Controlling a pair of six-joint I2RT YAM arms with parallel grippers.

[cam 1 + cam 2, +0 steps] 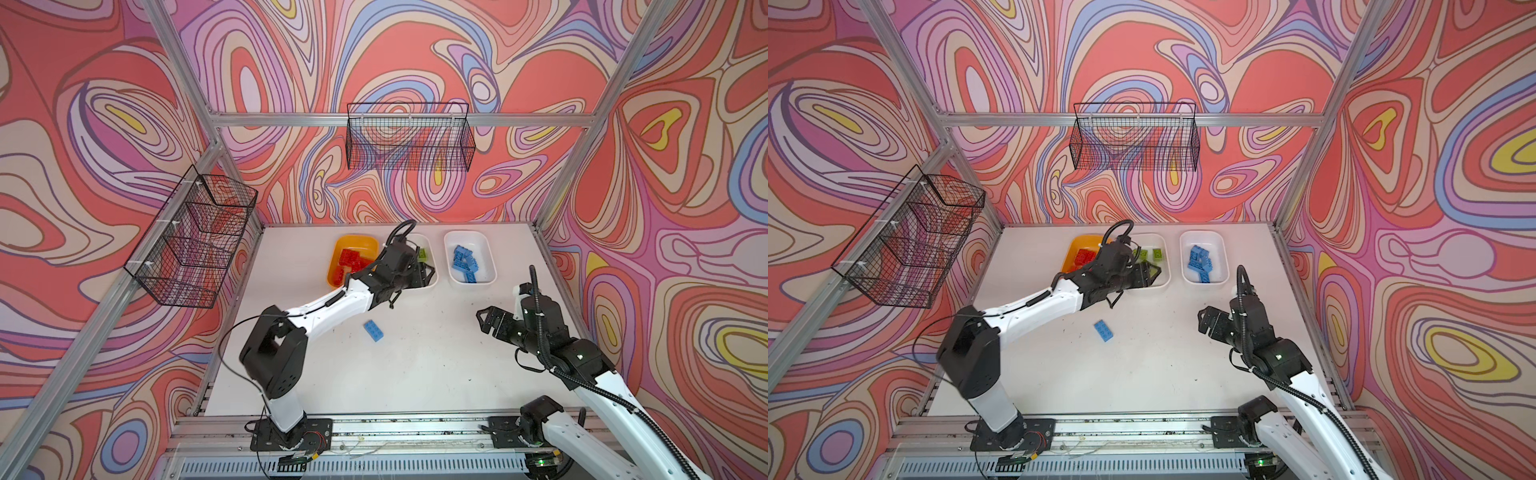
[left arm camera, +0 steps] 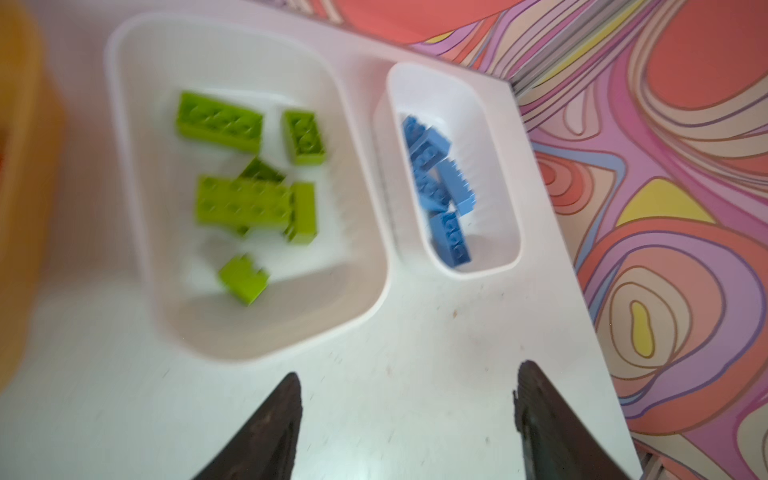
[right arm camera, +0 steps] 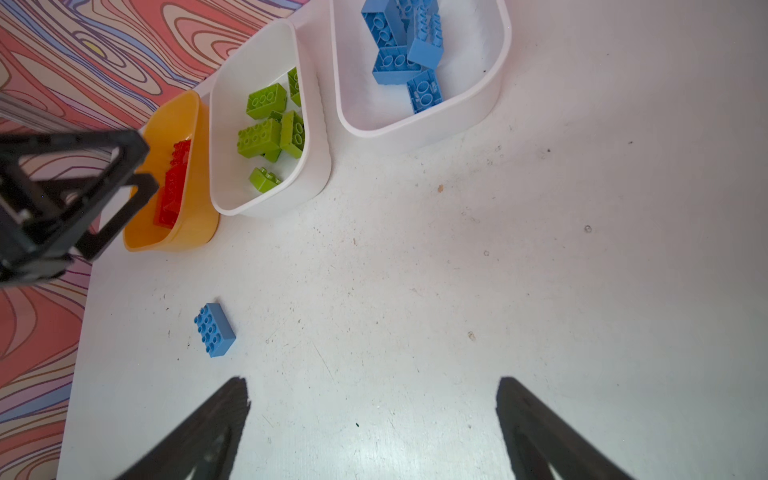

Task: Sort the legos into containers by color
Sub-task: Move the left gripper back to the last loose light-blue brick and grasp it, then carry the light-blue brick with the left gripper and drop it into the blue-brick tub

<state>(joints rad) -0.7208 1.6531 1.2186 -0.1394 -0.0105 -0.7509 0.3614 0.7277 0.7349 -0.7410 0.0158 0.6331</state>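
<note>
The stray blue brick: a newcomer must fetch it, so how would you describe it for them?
On the white tabletop, three plastic tubs line the far edge. Nearer the front lies one light blue studded plastic brick, studs up. It alone sits on bare table; every other brick is in a tub.

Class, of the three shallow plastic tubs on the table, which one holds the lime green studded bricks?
The middle white plastic tub: the yellow-orange plastic tub beside it holds red bricks, the other white tub light blue bricks.
</note>
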